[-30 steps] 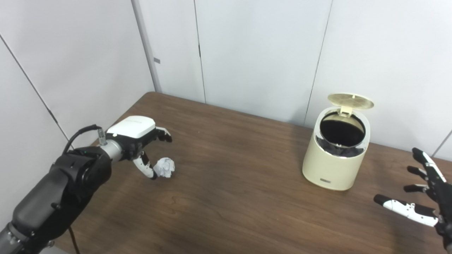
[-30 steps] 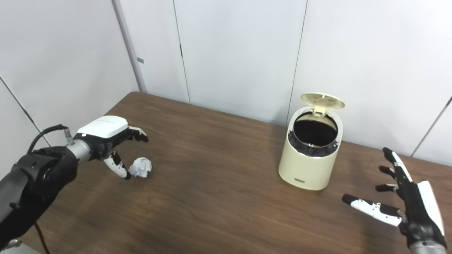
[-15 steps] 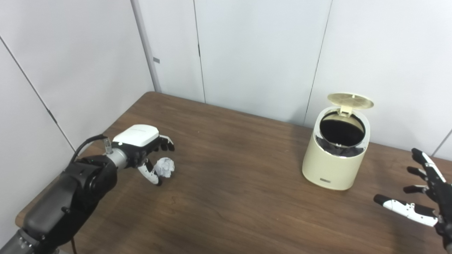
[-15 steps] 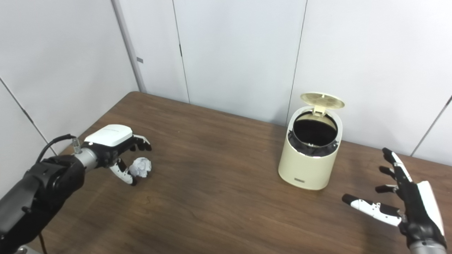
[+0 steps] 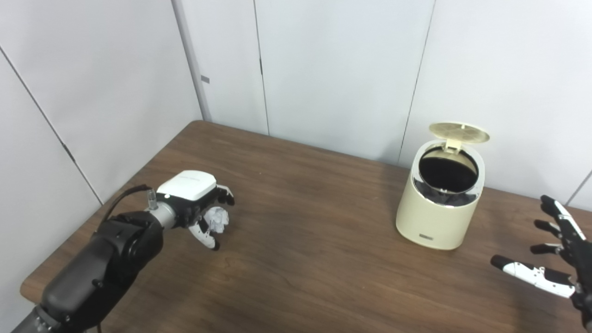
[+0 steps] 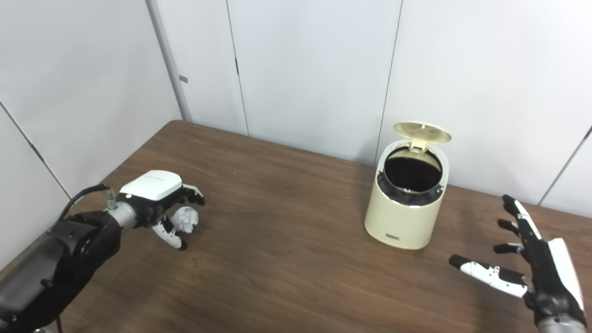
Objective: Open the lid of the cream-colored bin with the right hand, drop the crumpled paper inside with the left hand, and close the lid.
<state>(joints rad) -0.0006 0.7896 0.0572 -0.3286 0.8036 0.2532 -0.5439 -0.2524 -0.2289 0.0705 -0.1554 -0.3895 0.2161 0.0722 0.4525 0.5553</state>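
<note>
The cream-colored bin [image 5: 439, 217] stands at the back right of the brown table [image 5: 314, 259]. Its round lid [image 5: 459, 131] is tipped up and the dark inside shows. The crumpled white paper [image 5: 217, 220] lies on the table at the left. My left hand [image 5: 196, 208] is low over it, fingers above the paper and thumb in front of it, still apart and not closed on it. My right hand [image 6: 532, 273] hovers open, fingers spread, to the right of the bin and nearer the front.
White wall panels [image 5: 323, 69] stand close behind the table and along its left edge. The table's left front corner [image 5: 27, 286] lies below my left arm.
My left hand has moved down and to the right, onto the paper, so that its fingers now reach around it. The paper, the bin and my right hand have stayed in place.
</note>
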